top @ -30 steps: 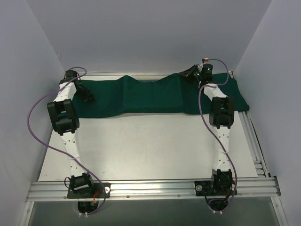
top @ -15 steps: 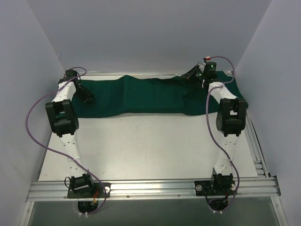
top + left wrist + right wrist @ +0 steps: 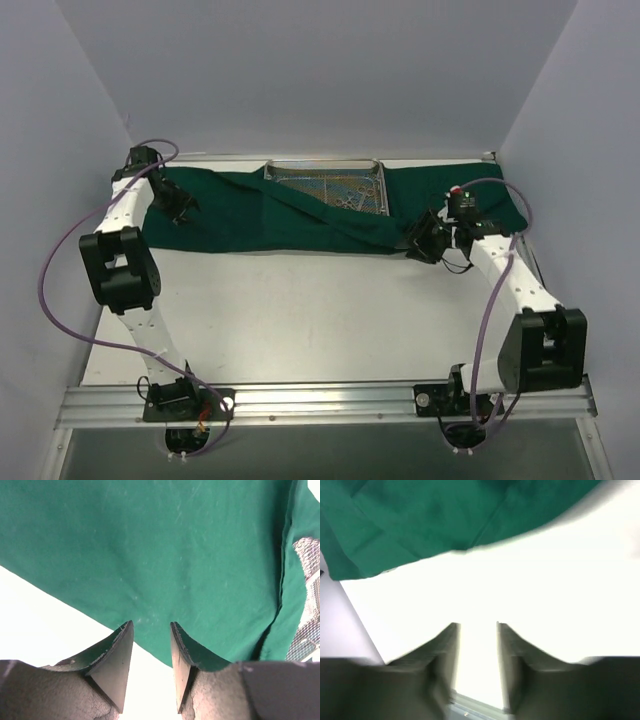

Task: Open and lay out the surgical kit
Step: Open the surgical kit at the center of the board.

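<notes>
Top view: seeing the dark green cloth wrap (image 3: 250, 205) stretching along the 12 o'clock side of the desk (image 3: 320, 310). Finding the wire-mesh tray (image 3: 300, 172) bared at centre, holding small instruments (image 3: 345, 195) too tiny for telling apart. Finding the left claw (image 3: 182, 204) hanging over the wrap at 10 o'clock. Finding the right claw (image 3: 422, 241) at 3 o'clock, just beside the wrap's near hem.

Left wrist: showing fingers standing apart and gripping nothing, with cloth lying beneath and mesh peeking in at 3 o'clock.

Right wrist, blurring badly: showing fingers parted over bare desk, with the wrap lying at 12 o'clock.

Worrying about the fold draping across the tray's near rim. Tugging it carelessly, probably dragging or tilting the tray and scattering instruments. Closing too low, possibly pinching mesh along with cloth.
</notes>
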`<move>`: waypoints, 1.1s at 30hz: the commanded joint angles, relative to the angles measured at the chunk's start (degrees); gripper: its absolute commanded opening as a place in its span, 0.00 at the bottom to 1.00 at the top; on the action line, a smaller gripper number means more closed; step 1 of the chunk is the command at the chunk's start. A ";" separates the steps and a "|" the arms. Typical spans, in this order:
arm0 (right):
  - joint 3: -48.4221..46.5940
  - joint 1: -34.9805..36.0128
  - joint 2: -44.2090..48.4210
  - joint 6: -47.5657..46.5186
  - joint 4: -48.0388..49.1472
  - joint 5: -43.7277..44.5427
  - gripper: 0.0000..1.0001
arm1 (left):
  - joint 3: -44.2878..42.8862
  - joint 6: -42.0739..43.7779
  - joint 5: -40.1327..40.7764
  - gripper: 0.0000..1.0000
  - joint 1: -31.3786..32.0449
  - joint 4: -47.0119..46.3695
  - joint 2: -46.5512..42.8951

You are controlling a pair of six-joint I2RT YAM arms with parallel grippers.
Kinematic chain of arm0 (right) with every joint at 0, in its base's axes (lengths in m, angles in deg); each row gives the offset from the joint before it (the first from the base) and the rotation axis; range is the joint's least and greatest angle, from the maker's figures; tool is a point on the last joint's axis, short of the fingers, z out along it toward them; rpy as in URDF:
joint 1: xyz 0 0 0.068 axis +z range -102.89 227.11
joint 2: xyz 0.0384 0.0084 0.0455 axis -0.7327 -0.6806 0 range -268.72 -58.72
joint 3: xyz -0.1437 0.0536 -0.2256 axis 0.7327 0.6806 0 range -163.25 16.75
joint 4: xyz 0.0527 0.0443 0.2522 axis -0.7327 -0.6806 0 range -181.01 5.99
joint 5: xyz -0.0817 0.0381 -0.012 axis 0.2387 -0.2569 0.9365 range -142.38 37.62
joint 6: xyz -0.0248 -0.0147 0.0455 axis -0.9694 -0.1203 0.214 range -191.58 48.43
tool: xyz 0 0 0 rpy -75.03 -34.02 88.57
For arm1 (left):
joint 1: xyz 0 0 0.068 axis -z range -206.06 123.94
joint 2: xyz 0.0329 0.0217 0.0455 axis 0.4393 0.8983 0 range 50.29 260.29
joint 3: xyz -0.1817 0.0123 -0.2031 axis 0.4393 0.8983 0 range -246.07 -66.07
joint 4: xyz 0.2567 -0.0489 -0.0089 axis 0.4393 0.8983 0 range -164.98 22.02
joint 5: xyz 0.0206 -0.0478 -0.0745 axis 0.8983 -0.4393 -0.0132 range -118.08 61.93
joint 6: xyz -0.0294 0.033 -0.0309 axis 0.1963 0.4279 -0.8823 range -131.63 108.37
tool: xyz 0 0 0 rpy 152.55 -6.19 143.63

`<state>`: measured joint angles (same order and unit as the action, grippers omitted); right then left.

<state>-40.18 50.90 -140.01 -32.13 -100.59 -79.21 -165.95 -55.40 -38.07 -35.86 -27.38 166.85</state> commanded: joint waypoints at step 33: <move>-74.47 -5.10 -59.85 -13.95 -15.86 42.30 0.57 | -7.09 12.13 -2.31 0.45 6.11 4.35 1.05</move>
<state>-113.14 47.05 -199.33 -43.76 -119.43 -40.90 -171.63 -44.10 -39.85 -30.25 -23.03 167.55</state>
